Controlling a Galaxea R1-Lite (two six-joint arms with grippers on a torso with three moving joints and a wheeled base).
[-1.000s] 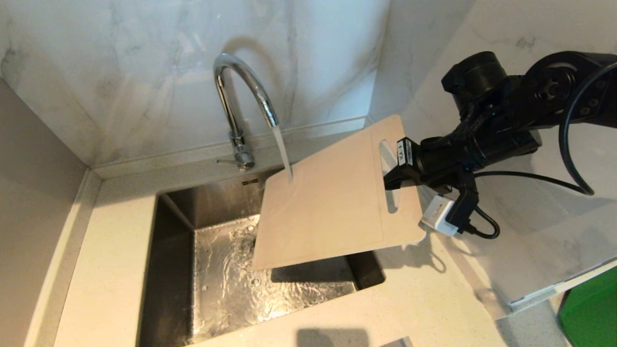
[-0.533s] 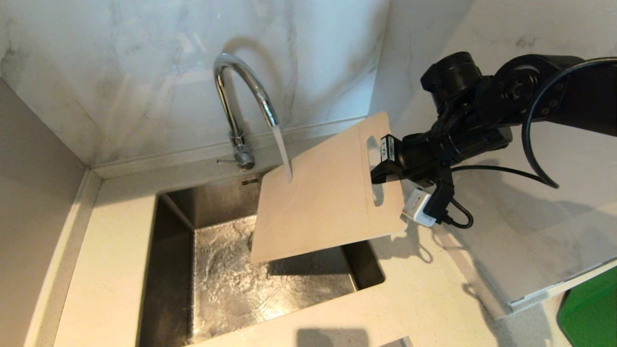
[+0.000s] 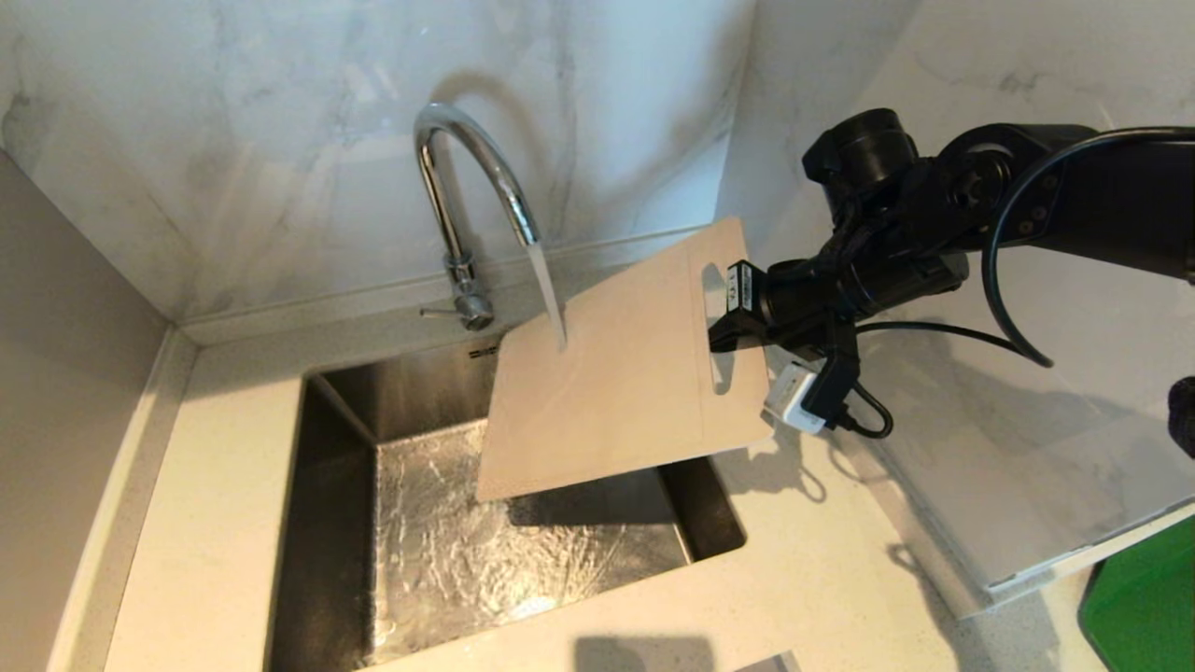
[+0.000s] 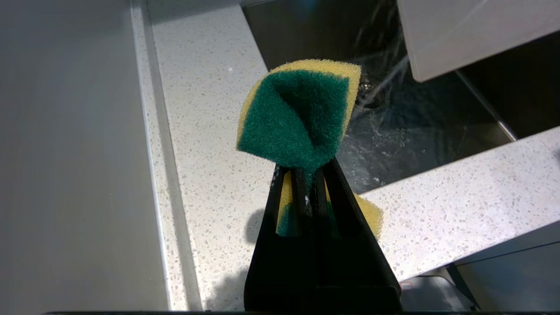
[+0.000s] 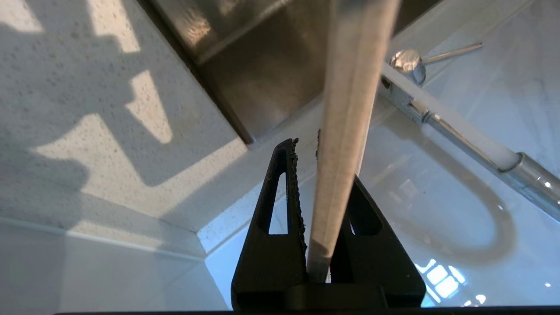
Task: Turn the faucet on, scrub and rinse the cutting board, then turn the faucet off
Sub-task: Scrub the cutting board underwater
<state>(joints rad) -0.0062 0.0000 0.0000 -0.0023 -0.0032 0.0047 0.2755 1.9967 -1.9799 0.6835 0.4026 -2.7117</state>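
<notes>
Water runs from the chrome faucet [image 3: 471, 177] onto the cream cutting board [image 3: 607, 392], which hangs tilted over the sink [image 3: 336, 485]. My right gripper [image 3: 728, 331] is shut on the board's right end, beside the handle slot. In the right wrist view the board [image 5: 345, 131] stands edge-on between the jaws of the right gripper [image 5: 304, 144], with the faucet [image 5: 463, 135] and its lever [image 5: 450, 50] beyond. My left gripper [image 4: 306, 168] is outside the head view. It is shut on a green-and-yellow sponge [image 4: 297, 113] above the counter by the sink's near corner.
Pale speckled counter [image 3: 215, 485] surrounds the sink, with marble walls behind and to the right. A raised white ledge [image 3: 1027, 541] runs along the right side. Something green [image 3: 1139, 607] sits at the lower right corner. Water pools on the sink floor [image 3: 485, 560].
My right arm has carried the board to the left, toward the faucet. The stream now lands farther in from the board's far edge. The faucet keeps running.
</notes>
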